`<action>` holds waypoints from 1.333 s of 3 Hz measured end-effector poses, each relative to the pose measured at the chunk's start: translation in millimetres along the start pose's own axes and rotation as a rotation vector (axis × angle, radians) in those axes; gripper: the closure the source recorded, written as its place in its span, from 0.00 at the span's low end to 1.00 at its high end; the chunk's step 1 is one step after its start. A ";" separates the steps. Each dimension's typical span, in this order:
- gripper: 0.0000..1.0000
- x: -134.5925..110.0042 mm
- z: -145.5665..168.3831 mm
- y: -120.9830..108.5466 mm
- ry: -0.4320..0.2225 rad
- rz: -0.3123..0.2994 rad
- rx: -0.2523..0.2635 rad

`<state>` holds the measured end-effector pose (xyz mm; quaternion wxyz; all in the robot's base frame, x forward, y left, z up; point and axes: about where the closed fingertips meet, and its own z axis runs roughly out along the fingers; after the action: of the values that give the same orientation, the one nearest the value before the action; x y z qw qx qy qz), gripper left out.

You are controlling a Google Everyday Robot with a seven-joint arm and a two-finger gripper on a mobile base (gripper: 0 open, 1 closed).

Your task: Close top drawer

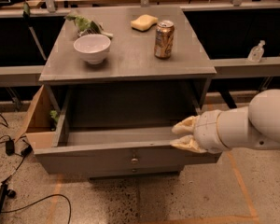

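The top drawer (93, 158) of the grey cabinet is pulled out, its wide flat front towards me with a small round metal knob (134, 160) at centre. Its inside looks empty. My gripper (183, 134) is at the right end of the drawer's front edge, coming in from the right on a white arm (252, 125). Its cream fingers (186, 124) are slightly apart, the lower one resting on the top of the drawer front.
On the cabinet top (130, 62) stand a white bowl (92, 48), a soda can (164, 39), a yellow sponge (144, 22) and a leafy green vegetable (84, 24). A cardboard box (35, 120) sits left of the cabinet. Cables (9, 148) lie on the floor at left.
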<state>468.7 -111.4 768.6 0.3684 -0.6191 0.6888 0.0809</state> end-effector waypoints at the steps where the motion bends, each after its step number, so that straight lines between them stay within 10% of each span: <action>1: 0.87 31.8 14.5 27.3 0.054 0.014 -0.031; 3: 1.00 57.1 72.5 46.3 0.049 -0.066 -0.055; 4: 1.00 55.4 98.4 22.4 0.057 -0.173 0.014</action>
<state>490.4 -94.6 656.8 0.3585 -0.6757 0.6436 0.0262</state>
